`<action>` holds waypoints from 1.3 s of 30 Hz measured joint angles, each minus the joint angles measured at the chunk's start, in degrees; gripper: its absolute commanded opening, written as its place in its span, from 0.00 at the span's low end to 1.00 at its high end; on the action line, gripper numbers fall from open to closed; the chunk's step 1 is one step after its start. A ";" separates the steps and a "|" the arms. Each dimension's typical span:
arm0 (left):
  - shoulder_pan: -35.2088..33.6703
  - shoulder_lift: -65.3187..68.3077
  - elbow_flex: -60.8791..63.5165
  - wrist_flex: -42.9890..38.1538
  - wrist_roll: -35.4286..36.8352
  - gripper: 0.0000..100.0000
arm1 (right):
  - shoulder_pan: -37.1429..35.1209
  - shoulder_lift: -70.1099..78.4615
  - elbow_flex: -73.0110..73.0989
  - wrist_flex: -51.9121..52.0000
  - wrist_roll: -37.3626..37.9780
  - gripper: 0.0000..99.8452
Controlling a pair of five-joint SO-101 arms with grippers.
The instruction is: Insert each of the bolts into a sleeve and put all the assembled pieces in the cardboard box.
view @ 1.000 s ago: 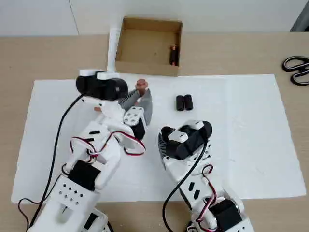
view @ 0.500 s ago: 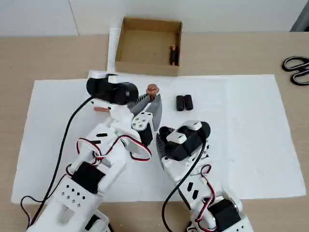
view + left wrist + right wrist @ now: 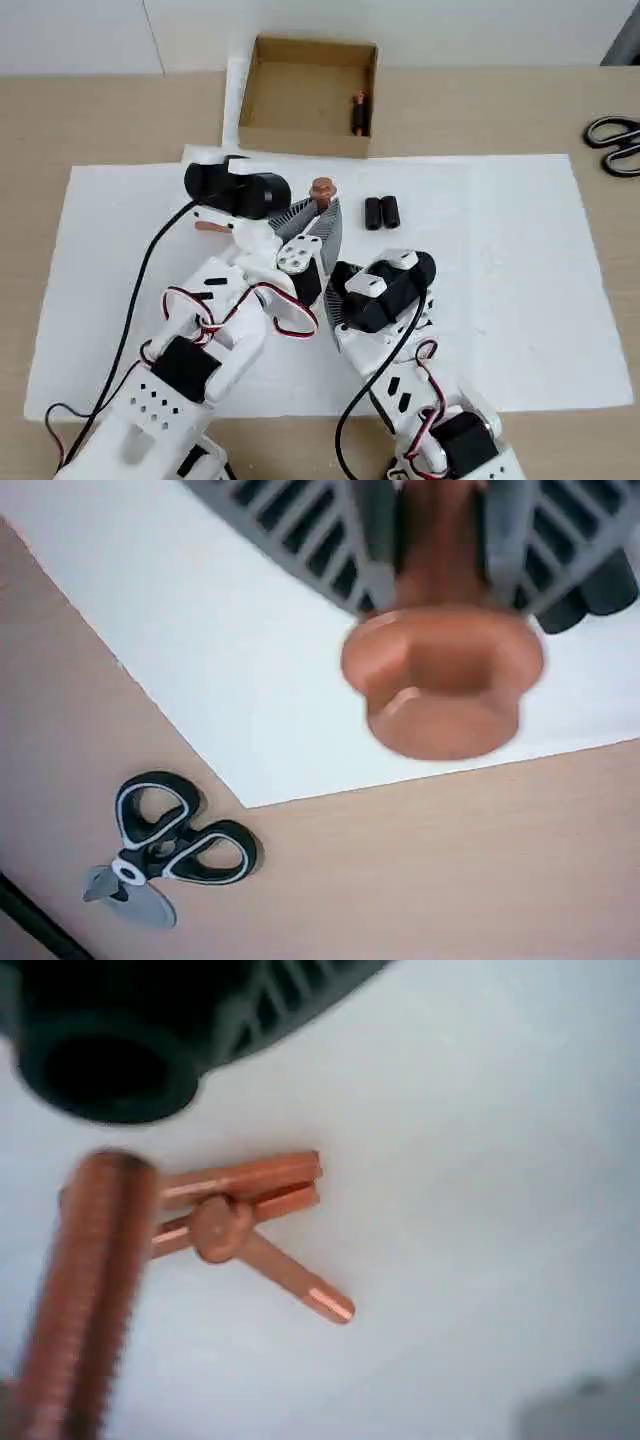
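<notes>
moved: we see the left gripper [image 3: 316, 208] has carried its bolt [image 3: 320, 188] sideways along the near wall of the cardboard box [image 3: 300, 142], towards the box's right corner; the right arm barely shifted.
left gripper: clamped on the copper bolt's shank, head sticking out past the fingertips, just short of the box's near wall.
right gripper [image 3: 140, 1010]: gripping a black sleeve [image 3: 105, 1070], bore open towards the bolt's threaded end; it sits further from the box than the left gripper.
step: we judge this as lining up bolt and sleeve for insertion.
how to do it well: bring the thread tip square to the bore before pushing. In the right wrist view the shank sits beside the bore, not in line with it. We'd keep both grips firm and go slow so the threads don't snag on the rim.
loose sleeves [image 3: 381, 212]: two, side by side on the white sheet [image 3: 520, 280], near the box's right corner.
spare bolts [image 3: 235, 1225]: small pile on the sheet, towards the box's left corner.
done piece [image 3: 359, 112]: one lies inside the box at its right wall.
</notes>
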 measured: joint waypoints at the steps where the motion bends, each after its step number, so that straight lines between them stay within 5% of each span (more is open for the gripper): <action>1: 0.26 0.00 0.00 0.00 0.26 0.00 | 0.00 0.00 0.00 0.00 0.00 0.00; 39: 3.08 -0.18 0.00 4.04 1.05 0.00 | -0.09 -0.09 0.00 0.00 0.00 0.00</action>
